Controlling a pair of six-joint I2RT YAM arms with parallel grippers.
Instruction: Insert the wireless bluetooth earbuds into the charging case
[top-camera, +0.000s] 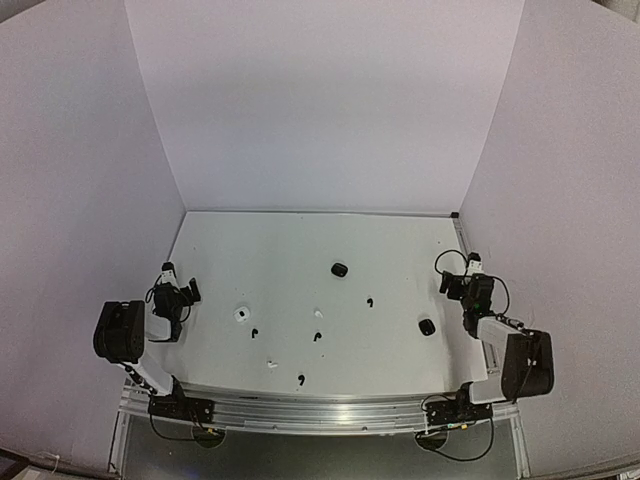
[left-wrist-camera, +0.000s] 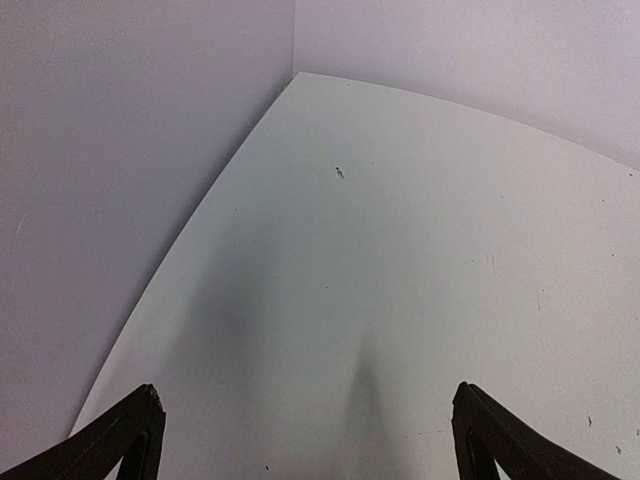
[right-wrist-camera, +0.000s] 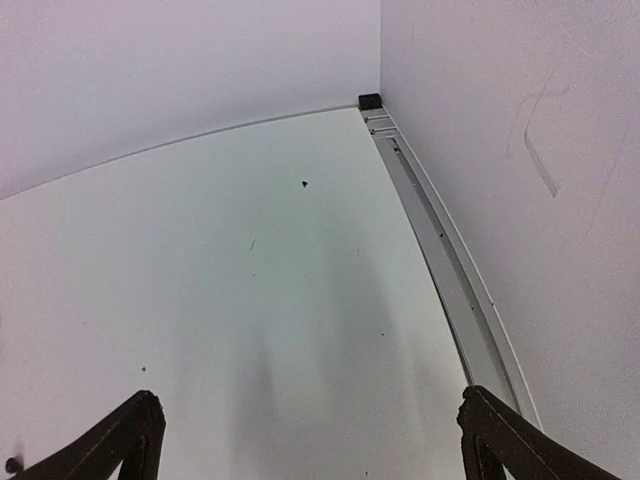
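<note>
In the top view, several tiny black earbuds lie scattered on the white table: one right of centre, one in the middle, one to the left, one near the front edge. Two white earbuds are faint against the table. Three charging cases rest there: black, black, white. My left gripper hovers open at the left edge. My right gripper hovers open at the right edge. Both wrist views show only bare table between the fingers.
White walls enclose the table on three sides. A metal rail runs along the right edge, ending at a small black block in the far corner. The arm bases stand on a metal frame at the near edge.
</note>
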